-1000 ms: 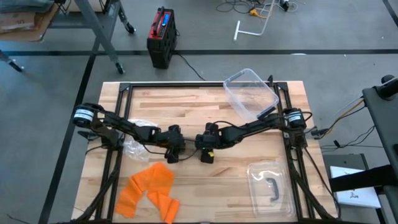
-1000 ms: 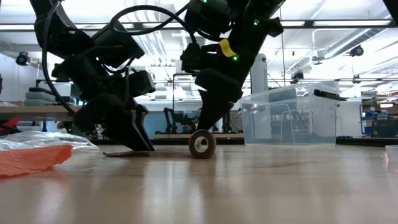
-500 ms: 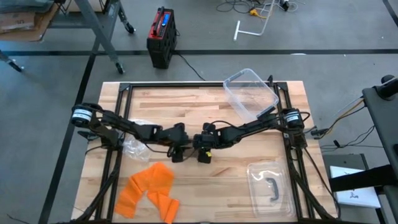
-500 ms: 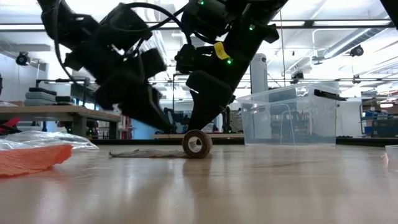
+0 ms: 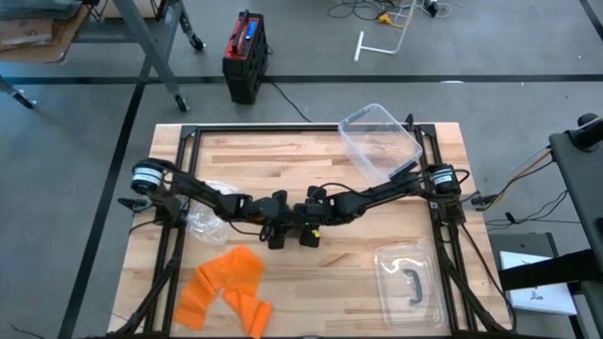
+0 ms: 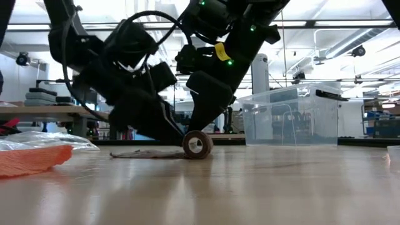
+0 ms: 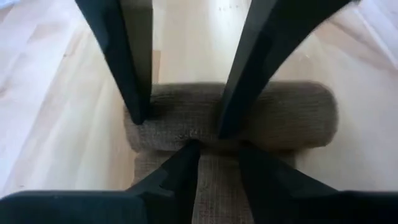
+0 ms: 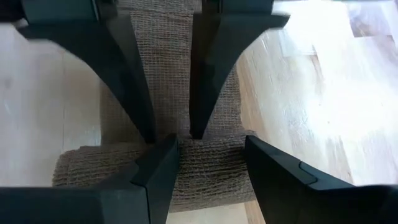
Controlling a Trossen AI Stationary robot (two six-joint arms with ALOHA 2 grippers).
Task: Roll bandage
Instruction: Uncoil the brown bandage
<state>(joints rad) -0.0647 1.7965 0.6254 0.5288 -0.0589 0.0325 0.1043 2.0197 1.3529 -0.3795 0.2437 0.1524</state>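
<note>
Right now both my grippers meet over the middle of the wooden surface [image 5: 283,155], and each camera tells me something different. From above, my left gripper [image 5: 276,233] and my right gripper [image 5: 309,230] sit just beside each other, but the bandage between them is hidden under my own dark links. The table-level camera fills that gap: the rolled part of the bandage [image 6: 197,144] stands on its edge like a small wheel, with a flat unrolled tail trailing toward nine o'clock along the wood, and my two grippers come down onto it from either side. My left wrist camera shows the brown woven roll [image 7: 273,115] lying across the frame, my left fingers [image 7: 180,171] resting against it while the other arm's fingers drop onto it from twelve o'clock. My right wrist camera shows the roll [image 8: 205,168] between my right fingers [image 8: 163,163], which stand apart and straddle it, with the loose strip running away toward twelve o'clock. My left fingers are narrowly parted too, touching the roll; I cannot tell whether either pair truly pinches it. The overhead camera shows the orange cloth [image 5: 226,287] at seven o'clock, the clear bin [image 5: 380,141] at one o'clock, and its lid [image 5: 411,282] at five o'clock.
</note>
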